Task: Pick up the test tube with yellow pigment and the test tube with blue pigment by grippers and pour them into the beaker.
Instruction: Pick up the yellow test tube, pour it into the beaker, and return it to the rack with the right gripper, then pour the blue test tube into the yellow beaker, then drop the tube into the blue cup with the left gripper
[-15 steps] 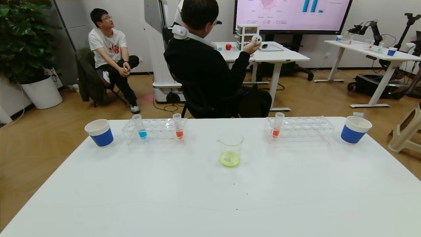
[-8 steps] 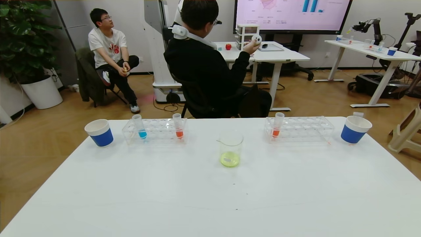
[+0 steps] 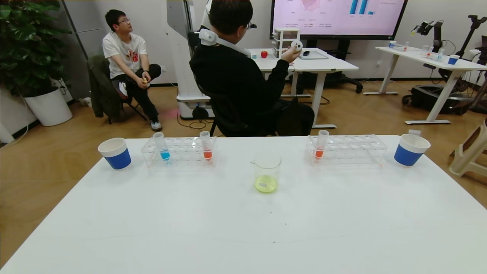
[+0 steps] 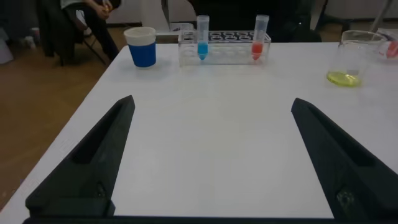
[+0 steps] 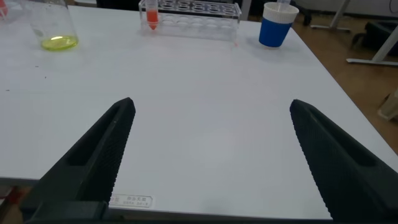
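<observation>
The test tube with blue pigment (image 3: 163,147) stands upright at the left end of the left clear rack (image 3: 182,151); it also shows in the left wrist view (image 4: 202,38). The beaker (image 3: 267,172) stands mid-table with yellow-green liquid in its bottom, and shows in both wrist views (image 4: 352,59) (image 5: 55,28). No test tube with yellow pigment is in view. My left gripper (image 4: 212,102) and right gripper (image 5: 211,102) are open and empty, low over the near table, well short of the racks. Neither shows in the head view.
Orange-red tubes stand in the left rack (image 3: 206,146) and the right rack (image 3: 320,144). Blue-and-white paper cups stand at the far left (image 3: 115,153) and far right (image 3: 410,150); a clear tube end (image 3: 414,132) sticks up at the right cup. People sit beyond the table.
Nothing on the table has moved. A distant robot arm at the back right of the room has risen slightly.
</observation>
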You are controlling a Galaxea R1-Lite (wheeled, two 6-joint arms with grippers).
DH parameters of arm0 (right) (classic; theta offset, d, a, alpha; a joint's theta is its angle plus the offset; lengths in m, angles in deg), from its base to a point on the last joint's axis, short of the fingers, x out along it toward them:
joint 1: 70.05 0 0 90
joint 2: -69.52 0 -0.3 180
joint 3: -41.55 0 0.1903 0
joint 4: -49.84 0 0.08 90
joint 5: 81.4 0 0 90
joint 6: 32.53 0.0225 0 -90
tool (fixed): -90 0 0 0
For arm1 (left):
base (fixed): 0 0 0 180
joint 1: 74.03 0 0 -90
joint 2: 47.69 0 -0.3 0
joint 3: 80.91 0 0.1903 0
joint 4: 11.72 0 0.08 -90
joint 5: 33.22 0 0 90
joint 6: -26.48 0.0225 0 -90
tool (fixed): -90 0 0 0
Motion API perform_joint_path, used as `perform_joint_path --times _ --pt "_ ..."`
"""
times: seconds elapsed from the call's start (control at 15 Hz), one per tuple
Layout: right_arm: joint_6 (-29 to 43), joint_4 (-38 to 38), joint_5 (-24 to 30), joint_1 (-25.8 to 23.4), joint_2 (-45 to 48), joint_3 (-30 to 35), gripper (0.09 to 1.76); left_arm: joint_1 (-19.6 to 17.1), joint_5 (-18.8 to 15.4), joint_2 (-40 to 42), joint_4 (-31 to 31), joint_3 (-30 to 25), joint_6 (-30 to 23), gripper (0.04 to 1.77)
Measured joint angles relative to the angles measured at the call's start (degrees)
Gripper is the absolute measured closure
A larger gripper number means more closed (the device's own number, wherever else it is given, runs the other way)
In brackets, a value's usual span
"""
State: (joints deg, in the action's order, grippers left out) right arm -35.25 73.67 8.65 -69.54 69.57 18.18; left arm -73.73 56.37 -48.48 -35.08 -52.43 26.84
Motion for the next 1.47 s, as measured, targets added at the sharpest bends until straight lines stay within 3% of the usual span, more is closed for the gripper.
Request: perform_joint_path --times 0.27,0.53,1.07,1.47 --pt "0.02 -0.02 0.0 0.0 0.0 0.0 0.11 0.51 -0.51 -12.08 2.36 13.9 0.68 0.06" --pt "0.0 -0.02 0.02 0.0 0.0 0.0 0.11 0.84 -0.68 -32.41 14.36 23.41 0.94 0.06" --pt "0.02 -0.02 0.02 0.0 0.0 0.0 0.11 2.45 -0.27 -76.57 48.51 27.54 0.69 0.06" --pt "0.02 -0.02 0.02 0.0 0.0 0.0 0.11 5.42 6.36 -105.27 72.33 31.12 -0.24 0.06"
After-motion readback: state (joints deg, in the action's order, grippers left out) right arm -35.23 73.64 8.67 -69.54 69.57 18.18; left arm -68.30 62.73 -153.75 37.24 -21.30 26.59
